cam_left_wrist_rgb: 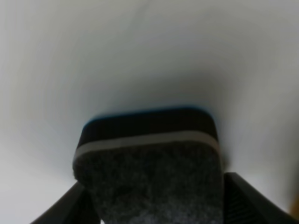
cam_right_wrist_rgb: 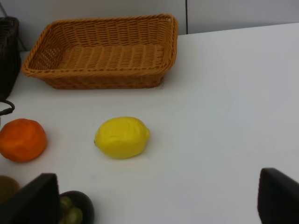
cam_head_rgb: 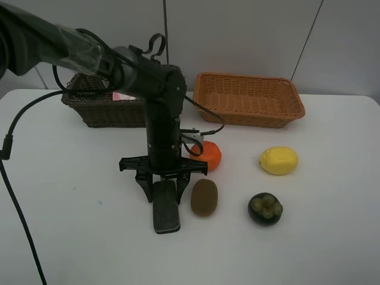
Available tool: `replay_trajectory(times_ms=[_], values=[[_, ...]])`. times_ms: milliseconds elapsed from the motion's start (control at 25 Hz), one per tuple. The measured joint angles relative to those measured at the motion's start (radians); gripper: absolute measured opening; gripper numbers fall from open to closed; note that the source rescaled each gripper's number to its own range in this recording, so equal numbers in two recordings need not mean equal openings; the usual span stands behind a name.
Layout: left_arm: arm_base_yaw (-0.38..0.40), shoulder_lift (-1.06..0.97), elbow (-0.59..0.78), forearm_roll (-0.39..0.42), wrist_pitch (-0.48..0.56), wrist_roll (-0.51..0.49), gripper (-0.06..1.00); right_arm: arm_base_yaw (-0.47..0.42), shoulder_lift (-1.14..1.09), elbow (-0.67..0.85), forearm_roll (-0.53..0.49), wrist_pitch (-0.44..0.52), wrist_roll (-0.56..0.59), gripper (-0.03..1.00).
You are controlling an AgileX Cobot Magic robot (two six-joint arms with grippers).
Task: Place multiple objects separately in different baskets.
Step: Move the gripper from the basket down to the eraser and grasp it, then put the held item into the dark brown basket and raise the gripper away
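black eraser [cam_head_rgb: 167,209] lying flat, brown kiwi [cam_head_rgb: 204,197] just beside

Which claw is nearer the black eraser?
Left. The left claw straddles the black eraser, fingers against its sides; the right claw is open, well apart from the eraser.

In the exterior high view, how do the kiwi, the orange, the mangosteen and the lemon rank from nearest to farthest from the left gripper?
From the left gripper, clamped on the black eraser:
1. Kiwi, right beside it.
2. Orange, behind the kiwi.
3. Mangosteen, farther toward the view's right, in front.
4. Lemon, farthest, at the view's right.
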State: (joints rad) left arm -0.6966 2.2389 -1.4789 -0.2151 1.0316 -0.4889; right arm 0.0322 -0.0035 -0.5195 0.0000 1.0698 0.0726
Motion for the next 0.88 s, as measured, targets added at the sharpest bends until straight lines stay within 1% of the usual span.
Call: replay_trajectory(times_ms=[80, 200, 280, 360, 440, 600, 680, 760, 880], values=[[0.0, -0.059, 0.001, -0.008, -0.029, 0.055, 0.6, 0.0, 0.0, 0.0, 0.0, 0.0, 0.0, 1.0], [0.003, -0.179, 0.001, -0.011, -0.101, 0.13, 0.6, 0.0, 0.0, 0.0, 0.0, 0.0, 0.0, 1.0], [0.017, -0.259, 0.001, -0.008, -0.174, 0.173, 0.6, 0.0, 0.0, 0.0, 0.0, 0.0, 0.0, 1.0], [0.054, -0.317, 0.001, 0.008, -0.251, 0.203, 0.6, 0.0, 0.0, 0.0, 0.0, 0.0, 0.0, 1.0], [0.106, -0.363, 0.001, 0.022, -0.34, 0.235, 0.6, 0.0, 0.0, 0.0, 0.0, 0.0, 0.0, 1.0], [0.259, -0.409, 0.001, 0.033, -0.524, 0.283, 0.6, 0.0, 0.0, 0.0, 0.0, 0.0, 0.0, 1.0], [0.348, -0.413, 0.001, 0.035, -0.592, 0.29, 0.6, 0.0, 0.0, 0.0, 0.0, 0.0, 0.0, 1.0], [0.421, -0.407, 0.001, 0.041, -0.644, 0.292, 0.6, 0.0, 0.0, 0.0, 0.0, 0.0, 0.0, 1.0], [0.499, -0.38, 0.001, 0.057, -0.697, 0.315, 0.6, 0.0, 0.0, 0.0, 0.0, 0.0, 0.0, 1.0]])
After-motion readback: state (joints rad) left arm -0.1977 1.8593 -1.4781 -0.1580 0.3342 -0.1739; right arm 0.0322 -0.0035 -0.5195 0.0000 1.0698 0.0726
